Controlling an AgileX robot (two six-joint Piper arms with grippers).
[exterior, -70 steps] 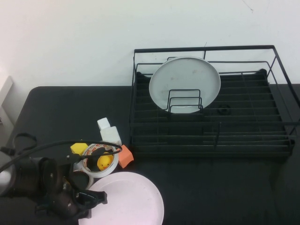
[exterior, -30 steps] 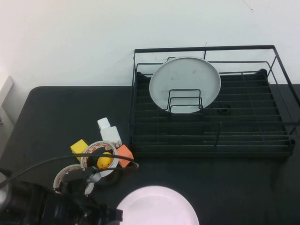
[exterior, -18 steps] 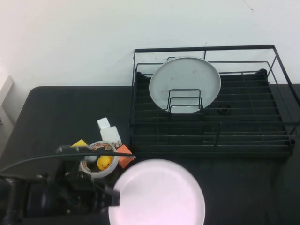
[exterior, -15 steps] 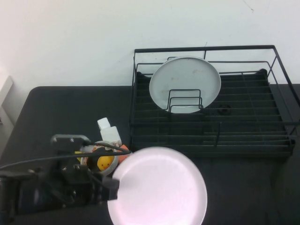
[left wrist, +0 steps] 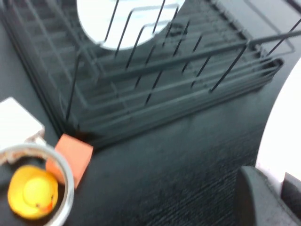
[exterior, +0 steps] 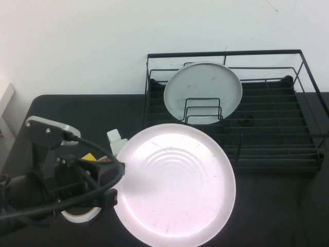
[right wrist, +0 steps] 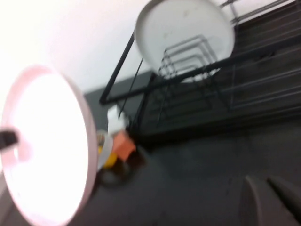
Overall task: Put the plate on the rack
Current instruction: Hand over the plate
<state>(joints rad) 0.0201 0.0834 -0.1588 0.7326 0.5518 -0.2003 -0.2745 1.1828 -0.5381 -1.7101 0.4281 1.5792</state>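
Near the rack: [exterior: 231, 110] plate [exterior: 175, 184] held up in front of it, tilted, face toward the camera.
Left gripper: [exterior: 114, 198] clamped on plate's left edge.
Right gripper: [right wrist: 268, 197] fingers closed, empty, right of the rack's front.
Rack contents: grey-white plate [exterior: 202, 92] upright.

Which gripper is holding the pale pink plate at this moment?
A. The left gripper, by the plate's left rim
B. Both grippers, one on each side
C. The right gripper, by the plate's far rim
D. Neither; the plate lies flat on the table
A: the left gripper is shut on the left rim of the pink plate, lifted and tilted toward the camera in front of the rack; the right gripper is shut, holding nothing.
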